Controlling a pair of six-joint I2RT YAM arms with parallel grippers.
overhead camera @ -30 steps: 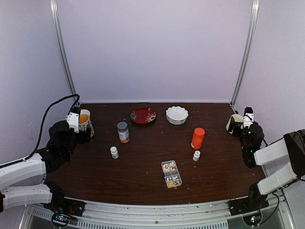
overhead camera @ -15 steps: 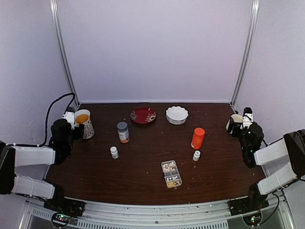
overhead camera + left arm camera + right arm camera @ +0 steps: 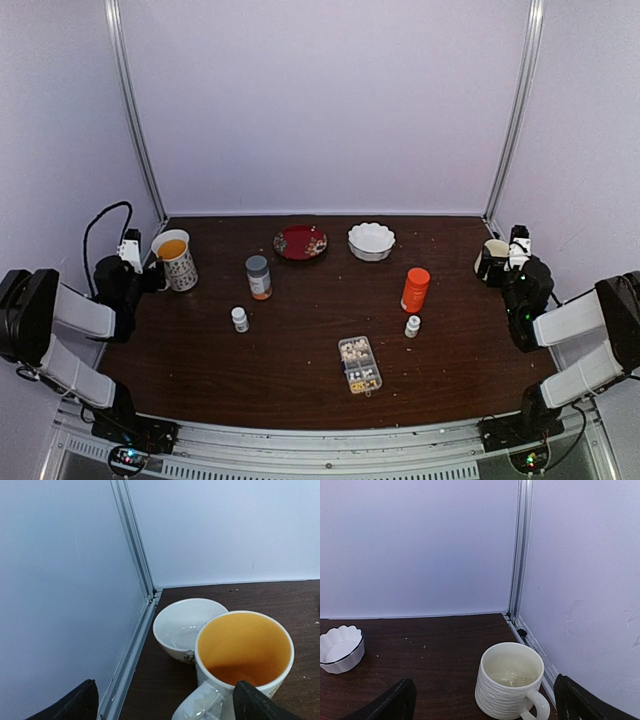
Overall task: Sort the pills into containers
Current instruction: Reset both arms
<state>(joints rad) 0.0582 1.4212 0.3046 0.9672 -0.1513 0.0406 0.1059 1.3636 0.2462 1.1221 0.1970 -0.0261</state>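
Observation:
The containers are the cells of a small clear pill box (image 3: 360, 365) lying at the centre front of the table. Whitish pills (image 3: 352, 350) fill its far cells and darker ones its near cells. My left gripper (image 3: 152, 277) is far off at the left edge. It is open, pointing at a white mug with an orange inside (image 3: 243, 650), whose handle sits low between the wide-spread fingers (image 3: 80, 706). My right gripper (image 3: 503, 268) is at the right edge. It is also open, in front of a cream ribbed mug (image 3: 511, 685), and holds nothing.
A red plate (image 3: 300, 242) and a white scalloped bowl (image 3: 371, 240) stand at the back. An amber bottle (image 3: 258, 277), an orange bottle (image 3: 415, 289) and two small white bottles (image 3: 240, 319) (image 3: 412, 326) stand mid-table. A small white bowl (image 3: 185, 625) sits behind the left mug.
My left arm has drawn back to the left and folded low, its gripper pulling away from the orange-lined mug. The right arm has not moved.

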